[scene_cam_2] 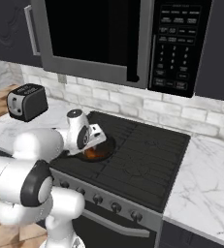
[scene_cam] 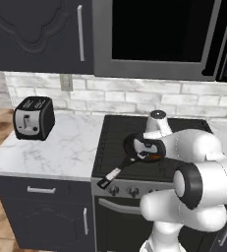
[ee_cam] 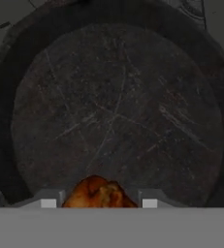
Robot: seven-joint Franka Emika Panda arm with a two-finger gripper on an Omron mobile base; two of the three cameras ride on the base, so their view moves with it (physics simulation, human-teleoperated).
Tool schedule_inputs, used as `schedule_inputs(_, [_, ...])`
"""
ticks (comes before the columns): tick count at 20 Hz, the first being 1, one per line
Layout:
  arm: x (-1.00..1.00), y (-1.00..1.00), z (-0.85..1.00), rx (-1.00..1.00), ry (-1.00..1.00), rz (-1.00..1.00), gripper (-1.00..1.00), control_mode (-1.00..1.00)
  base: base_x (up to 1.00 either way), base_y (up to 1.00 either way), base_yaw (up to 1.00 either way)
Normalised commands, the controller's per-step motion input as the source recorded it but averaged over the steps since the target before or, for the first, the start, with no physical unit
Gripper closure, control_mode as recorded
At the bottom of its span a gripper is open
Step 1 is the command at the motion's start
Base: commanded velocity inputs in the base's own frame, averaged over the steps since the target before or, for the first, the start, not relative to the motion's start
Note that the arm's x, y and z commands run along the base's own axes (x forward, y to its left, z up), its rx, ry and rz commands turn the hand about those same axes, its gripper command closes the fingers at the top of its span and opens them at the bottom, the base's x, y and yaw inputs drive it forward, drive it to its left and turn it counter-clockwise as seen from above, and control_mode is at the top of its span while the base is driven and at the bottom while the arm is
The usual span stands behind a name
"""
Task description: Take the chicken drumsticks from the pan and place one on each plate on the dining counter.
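Chicken drumstick (ee_cam: 100, 193) sits at the near edge of the pan (ee_cam: 116, 116) on the stove, pinched between the tool (ee_cam: 99, 202) tips, ready for lifting out.

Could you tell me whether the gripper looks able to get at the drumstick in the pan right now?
Probably yes: the gripper is down inside the pan with a drumstick between its fingertips, nothing blocking it.

The stove (scene_cam: 149, 147) and the pan (scene_cam: 143, 147) are seen from behind the arm, forward and down, in both base views, from the left and the right. The pan floor (ee_cam: 118, 111) is viewed very close from the hand camera, looking straight down.
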Motion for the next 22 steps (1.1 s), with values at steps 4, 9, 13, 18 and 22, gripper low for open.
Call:
schedule_inputs(4, [-0.24, -0.03, 0.98, 0.0, -0.34, 0.07, 1.0, -1.0, 0.0, 0.0, 0.0])
schedule_inputs(9, [-0.12, -0.03, 1.0, 0.0, -0.24, 0.08, 1.0, -1.0, 0.0, 0.0, 0.0])
schedule_inputs(13, [-0.8, -0.07, 1.0, 0.0, 0.07, 0.07, 1.0, -1.0, 0.0, 0.0, 0.0])
schedule_inputs(18, [-1.0, 0.0, 0.8, -0.01, 0.31, 0.03, 1.0, -1.0, 0.0, 0.0, 0.0])
schedule_inputs(22, [-0.93, 0.02, 0.22, -0.09, 0.35, 0.0, 1.0, -1.0, 0.0, 0.0, 0.0])
